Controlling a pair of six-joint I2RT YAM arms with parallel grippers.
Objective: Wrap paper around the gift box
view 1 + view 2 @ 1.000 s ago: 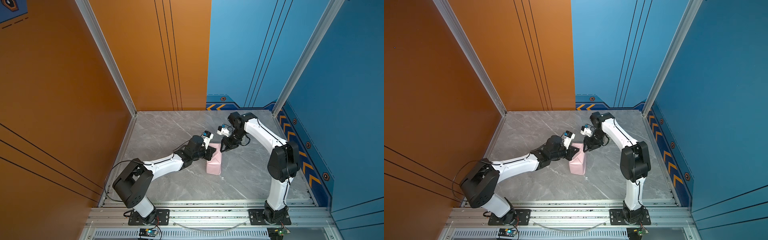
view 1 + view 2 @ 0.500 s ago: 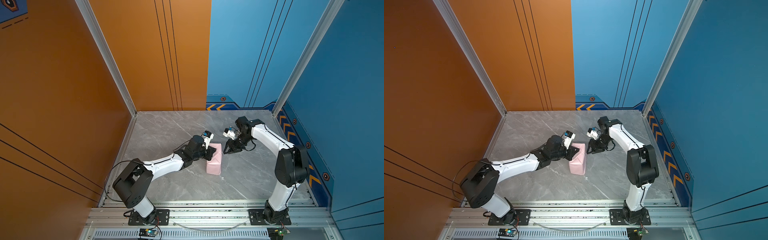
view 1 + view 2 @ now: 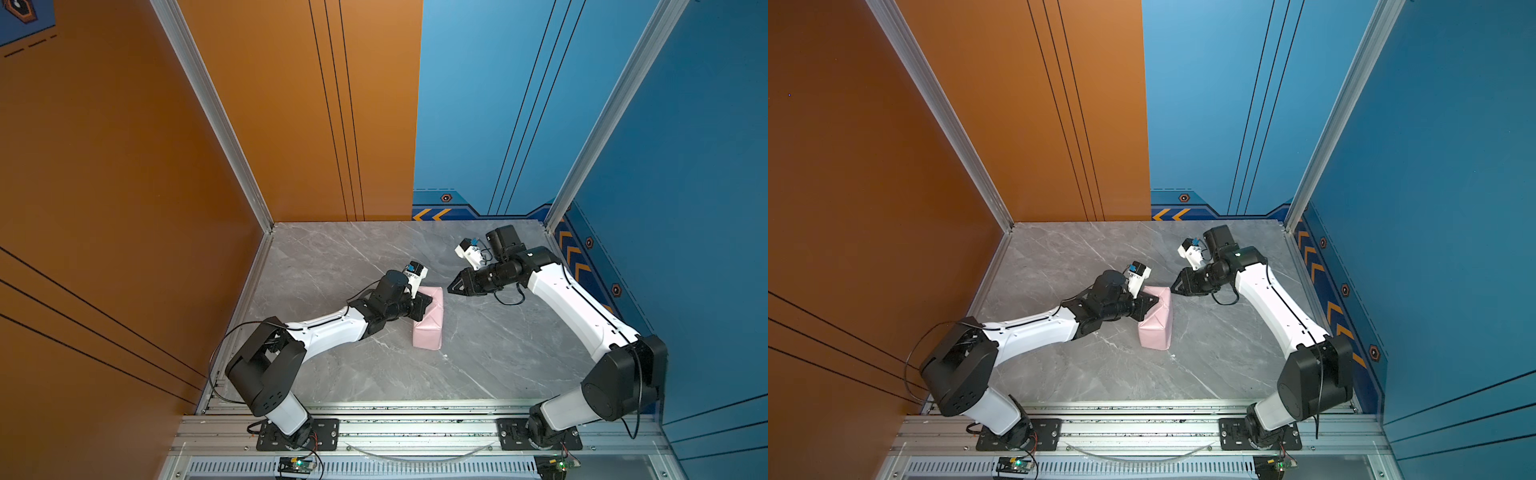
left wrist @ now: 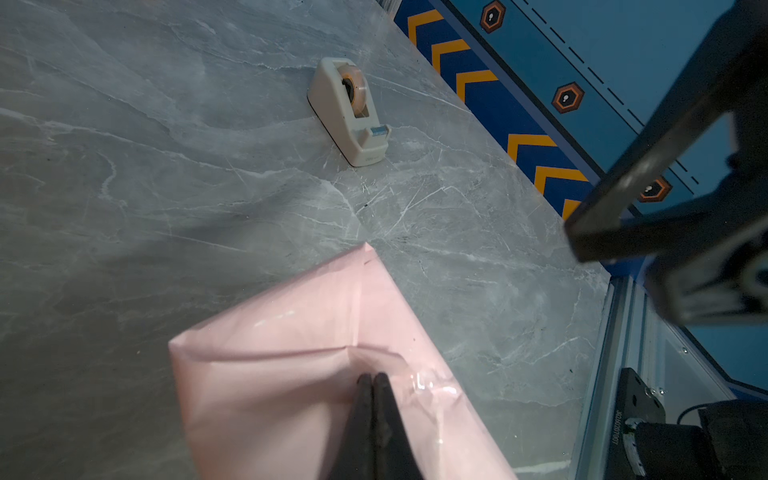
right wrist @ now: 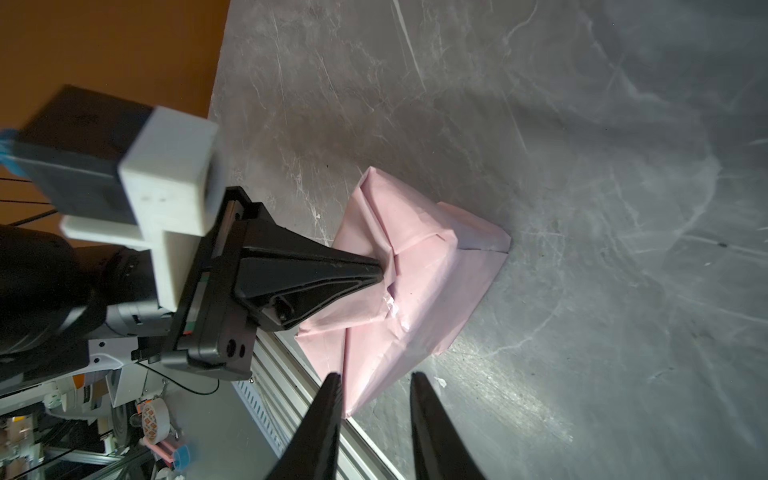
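Note:
The paper (image 3: 430, 322) (image 3: 1156, 324), pale pink side out, is folded into an oblong parcel lying mid-table; the gift box is hidden inside it. My left gripper (image 3: 429, 300) (image 3: 1155, 300) (image 4: 372, 377) is shut, its tips pressing down on the folded flaps on top of the paper (image 4: 291, 374). In the right wrist view the left gripper (image 5: 380, 270) presses on a creased seam of the paper (image 5: 432, 282). My right gripper (image 3: 450, 287) (image 3: 1172, 286) (image 5: 376, 376) is open a finger's width, right at the parcel's far end. Nothing is clamped between its fingers.
A beige tape dispenser (image 4: 353, 112) stands on the grey marble table (image 3: 332, 257) towards the blue chevron-striped wall (image 4: 519, 141). The right arm (image 4: 685, 208) crosses the left wrist view. The metal rail (image 3: 374, 432) runs along the front edge.
The right arm has swung outward and higher, so its gripper now points sideways at the parcel's far end, with narrower jaws. The left gripper has stayed pressed on the paper.

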